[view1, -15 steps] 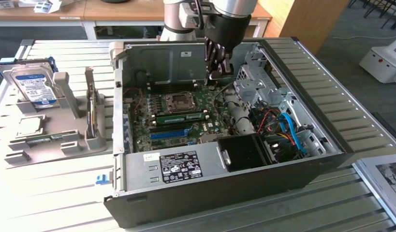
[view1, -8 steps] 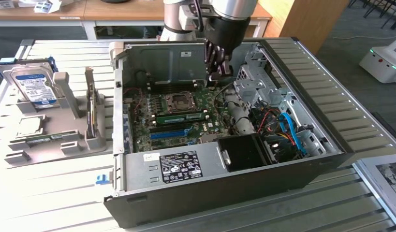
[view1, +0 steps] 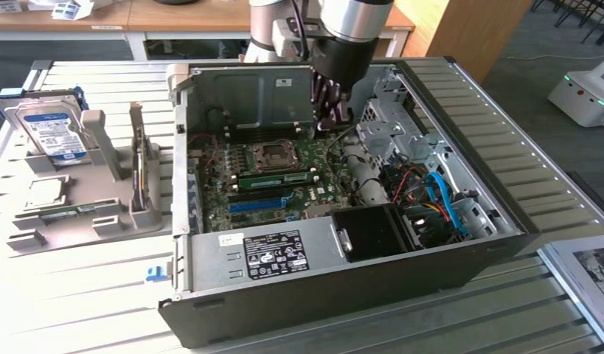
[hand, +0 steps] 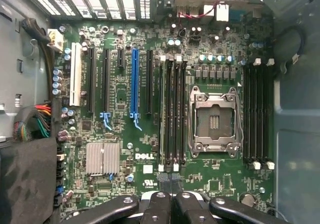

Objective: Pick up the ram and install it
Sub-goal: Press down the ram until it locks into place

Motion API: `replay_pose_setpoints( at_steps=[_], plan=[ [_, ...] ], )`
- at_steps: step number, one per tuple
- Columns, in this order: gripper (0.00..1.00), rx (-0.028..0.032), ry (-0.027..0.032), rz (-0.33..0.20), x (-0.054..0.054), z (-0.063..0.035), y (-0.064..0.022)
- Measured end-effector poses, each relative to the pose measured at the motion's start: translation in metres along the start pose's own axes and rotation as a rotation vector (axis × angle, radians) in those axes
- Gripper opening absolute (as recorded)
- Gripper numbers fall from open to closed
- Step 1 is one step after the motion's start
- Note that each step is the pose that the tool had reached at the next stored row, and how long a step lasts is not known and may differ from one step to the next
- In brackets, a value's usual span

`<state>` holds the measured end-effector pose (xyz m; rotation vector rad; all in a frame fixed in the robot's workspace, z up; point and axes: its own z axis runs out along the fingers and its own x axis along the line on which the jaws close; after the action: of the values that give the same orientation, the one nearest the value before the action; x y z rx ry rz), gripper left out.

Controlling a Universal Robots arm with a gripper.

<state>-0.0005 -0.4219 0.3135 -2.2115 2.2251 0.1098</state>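
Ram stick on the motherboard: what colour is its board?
Green; the ram shows best in the exterior view.

silver tubular arm (view1: pixel 359 16) with black gripper (hand: pixel 171 191) bearing round silver screws

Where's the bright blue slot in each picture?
Exterior view: the blue expansion slot lies on the motherboard, just nearer the camera than the green ram.
Wrist view: the blue expansion slot stands between black slots.
Shared landmark: the CPU socket, beyond the memory slots from it.
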Motion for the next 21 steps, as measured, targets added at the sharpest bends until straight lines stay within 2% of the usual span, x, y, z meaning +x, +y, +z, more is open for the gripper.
replay_pose_setpoints(
  at_steps=[21],
  plan=[
    [0.10, 0.0000, -0.0001, 0.000, 0.002, 0.0328, -0.0016]
  ],
)
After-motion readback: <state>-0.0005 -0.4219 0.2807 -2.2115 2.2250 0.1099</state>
